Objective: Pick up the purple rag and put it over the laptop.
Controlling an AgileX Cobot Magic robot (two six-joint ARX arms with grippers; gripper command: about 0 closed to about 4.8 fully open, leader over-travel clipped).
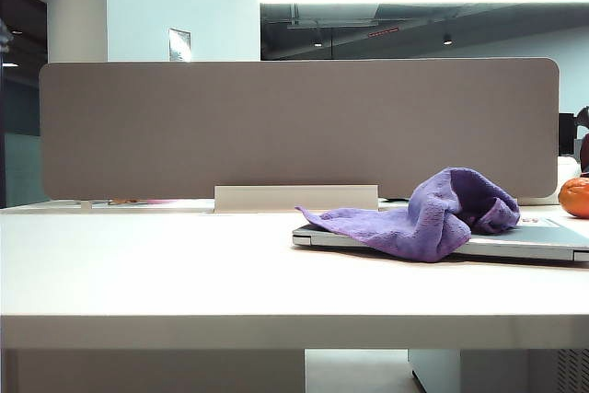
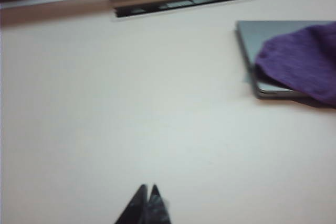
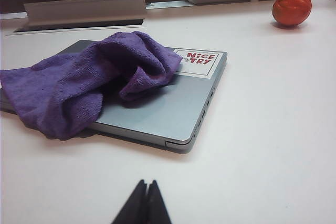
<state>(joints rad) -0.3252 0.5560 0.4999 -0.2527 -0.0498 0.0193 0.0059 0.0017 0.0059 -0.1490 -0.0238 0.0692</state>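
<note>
Both tools (image 2: 148,192) (image 3: 146,186) closed, above table (image 3: 262,129)

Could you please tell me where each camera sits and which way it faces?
Exterior: table height, facing the grey divider; purple rag on laptop; no arm visible.
Left wrist: above bare table; shut left gripper shows.
Right wrist: low, facing laptop, orange fruit; shut right gripper.
All share rag and laptop.

White tabletop (image 1: 138,264) carries closed laptop (image 3: 173,111) near right edge; orange-red round fruit (image 3: 292,7) at far right corner, well apart.
</note>
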